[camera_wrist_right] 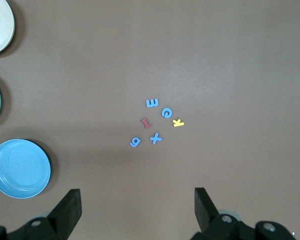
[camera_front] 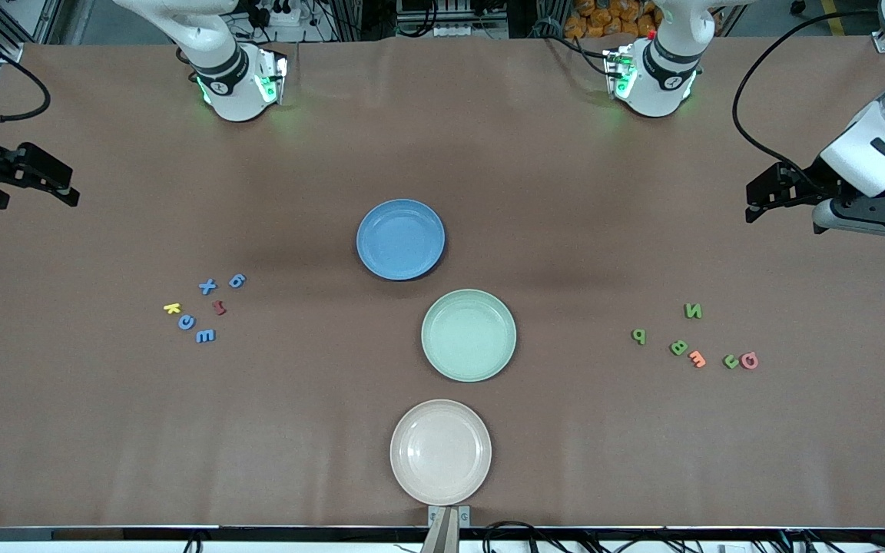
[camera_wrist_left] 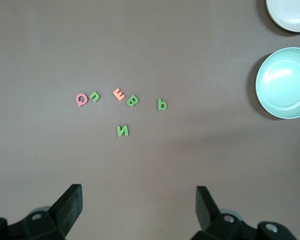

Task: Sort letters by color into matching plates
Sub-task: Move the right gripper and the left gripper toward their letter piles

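Note:
The blue plate (camera_front: 400, 239) and the mint green plate (camera_front: 469, 335) sit mid-table, the green one nearer the front camera. Several blue letters (camera_front: 207, 286) (camera_wrist_right: 155, 138) lie scattered toward the right arm's end. Several green letters (camera_front: 678, 347) (camera_wrist_left: 132, 101) lie toward the left arm's end. My right gripper (camera_front: 39, 201) (camera_wrist_right: 137, 202) hangs open and empty above bare table at its end, apart from the blue letters. My left gripper (camera_front: 754, 201) (camera_wrist_left: 138, 200) hangs open and empty above bare table at its end, apart from the green letters.
A beige-pink plate (camera_front: 440, 452) lies near the table's front edge. A yellow K (camera_front: 172, 308) and a red 1 (camera_front: 219, 307) lie among the blue letters. An orange E (camera_front: 697, 359) and a pink Q (camera_front: 750, 359) lie among the green ones.

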`<control>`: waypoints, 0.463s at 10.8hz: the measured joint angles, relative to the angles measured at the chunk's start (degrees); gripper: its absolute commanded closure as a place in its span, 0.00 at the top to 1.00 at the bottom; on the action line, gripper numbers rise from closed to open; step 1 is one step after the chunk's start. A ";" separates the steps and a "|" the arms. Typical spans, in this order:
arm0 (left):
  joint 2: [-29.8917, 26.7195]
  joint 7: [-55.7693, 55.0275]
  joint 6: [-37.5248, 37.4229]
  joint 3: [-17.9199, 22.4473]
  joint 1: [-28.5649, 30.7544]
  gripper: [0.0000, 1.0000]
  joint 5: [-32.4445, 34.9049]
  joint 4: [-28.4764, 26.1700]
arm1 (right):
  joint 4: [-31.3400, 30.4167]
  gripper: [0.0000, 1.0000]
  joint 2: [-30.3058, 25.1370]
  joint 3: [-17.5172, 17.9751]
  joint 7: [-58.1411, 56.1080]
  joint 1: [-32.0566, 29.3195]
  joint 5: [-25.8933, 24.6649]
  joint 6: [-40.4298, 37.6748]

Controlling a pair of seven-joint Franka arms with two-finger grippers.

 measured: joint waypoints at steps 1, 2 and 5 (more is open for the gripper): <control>0.01 0.00 0.00 0.02 0.00 1.00 0.00 0.00 | 0.00 1.00 0.00 0.00 0.00 0.00 0.00 0.00; 0.12 0.00 -0.04 0.06 0.00 1.00 0.00 -0.01 | 0.00 1.00 0.00 0.00 0.00 0.00 0.00 0.00; 2.60 0.00 -0.21 0.71 0.03 1.00 0.00 -0.21 | -0.02 1.00 0.00 0.00 0.00 0.01 0.00 0.00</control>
